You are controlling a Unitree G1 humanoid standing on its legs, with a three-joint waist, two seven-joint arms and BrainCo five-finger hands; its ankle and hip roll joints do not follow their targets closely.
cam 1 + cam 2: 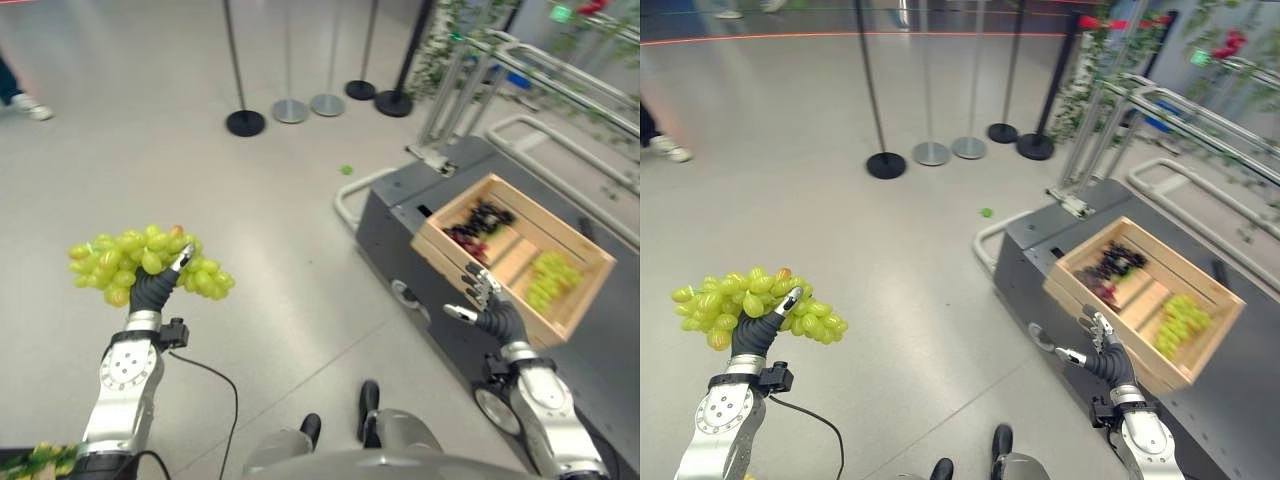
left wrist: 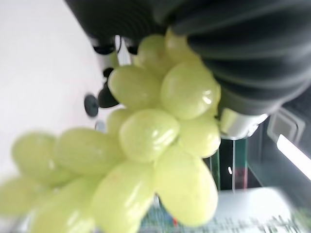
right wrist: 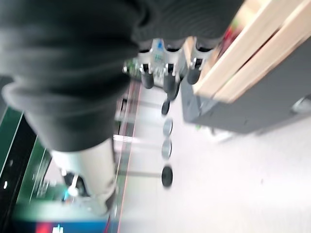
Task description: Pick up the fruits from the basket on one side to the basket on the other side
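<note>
We see the left hand [image 1: 152, 290] raised over the grey floor [image 1: 270, 250], fingers curled round a bunch of green grapes [image 1: 140, 262] held in the air. The right hand [image 1: 493, 310], fingers relaxed and spread, holding nothing, hovers just beside the near wall of the wooden crate [image 1: 450, 258] on the dark cart [image 1: 395, 225]. Inside lie dark grapes [image 1: 480, 226] and another green bunch [image 1: 552, 278]. One loose green leaf [image 1: 346, 170] lies on the floor.
</note>
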